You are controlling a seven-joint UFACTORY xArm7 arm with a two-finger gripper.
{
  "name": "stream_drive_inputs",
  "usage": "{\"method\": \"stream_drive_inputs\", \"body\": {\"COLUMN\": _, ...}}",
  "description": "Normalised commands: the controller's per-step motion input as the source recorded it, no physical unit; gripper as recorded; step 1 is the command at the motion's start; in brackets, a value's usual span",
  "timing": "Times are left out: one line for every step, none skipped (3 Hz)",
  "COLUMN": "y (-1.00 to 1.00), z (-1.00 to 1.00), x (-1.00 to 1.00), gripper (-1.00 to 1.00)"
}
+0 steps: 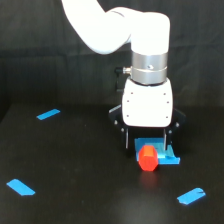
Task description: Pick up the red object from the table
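Red object (147,159) resting on black counter (75,165), touching front edge of light-blue square piece (167,154). Jaws (146,142) directly above and behind it, fingers apart, straddling blue piece; not clamped on anything. White arm (115,25) overhead. Three blue tape strips (48,114) scattered on counter. No legible writing or labels.

Red object (147,159) before square piece (165,151), under tool (146,145).

Single exterior view, slightly raised, close in, facing the arm (125,30) across the table (75,165), curtain (30,40) behind
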Motion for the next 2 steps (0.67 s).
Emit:
{"method": "stream_drive_inputs", "body": {"y": -0.43, "z": -0.18, "x": 0.1, "gripper": 0.72}}
{"method": "stream_drive_inputs", "body": {"y": -0.24, "z": -0.2, "x": 0.01, "gripper": -0.12}}
